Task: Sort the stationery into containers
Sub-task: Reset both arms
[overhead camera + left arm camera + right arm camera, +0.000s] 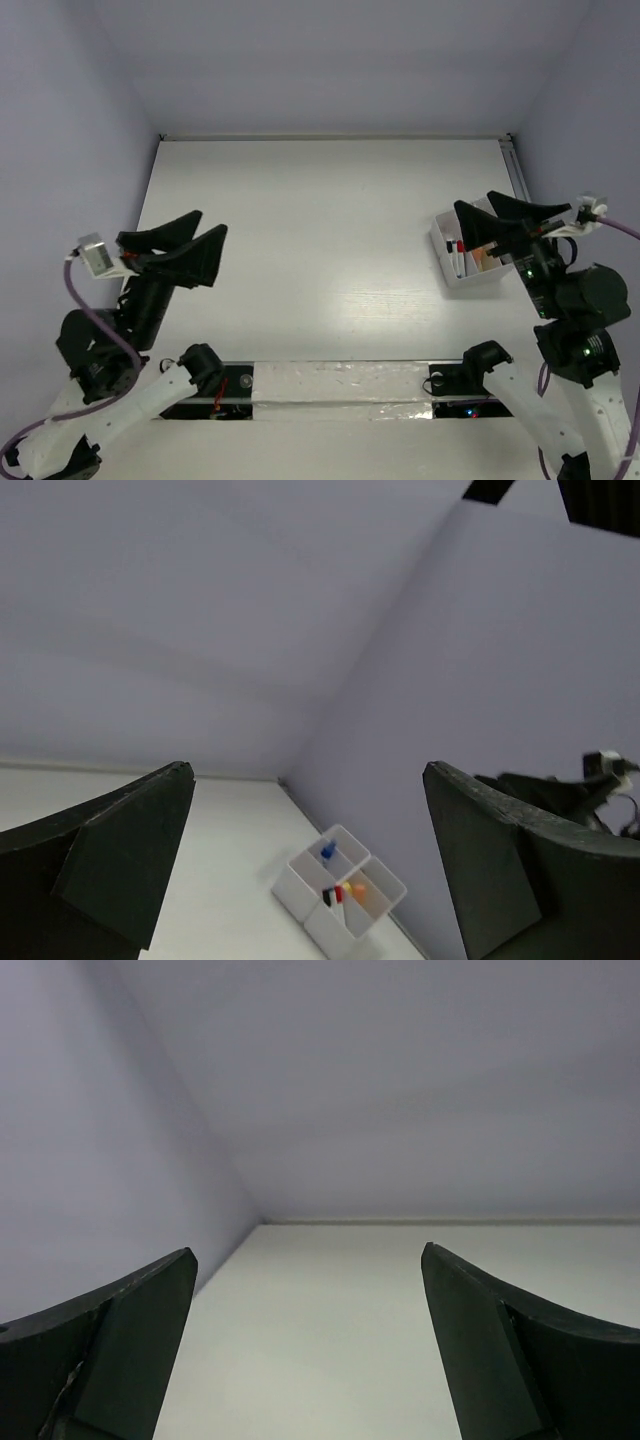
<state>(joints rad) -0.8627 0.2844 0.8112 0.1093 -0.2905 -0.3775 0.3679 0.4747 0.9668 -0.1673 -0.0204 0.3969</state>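
Observation:
The containers (470,279) are joined white boxes at the table's right edge. In them stand pens (456,256) with black and red tips, beside an orange item (487,259). In the left wrist view the containers (300,890) hold a blue piece (328,850), the black- and red-tipped pens (336,893), and yellow and orange pieces (355,888). My right gripper (474,201) hangs open high above the table near the containers with nothing between its fingers (120,1340). My left gripper (208,224) stands open and empty over the table's left side, pointing right, far from the boxes. No scissors show.
Lilac walls close the table on the left, back and right. A metal strip (516,165) runs along the right edge behind the containers. The right arm (590,780) shows past my left gripper's (308,770) right finger. The right gripper (308,1252) looks over bare tabletop.

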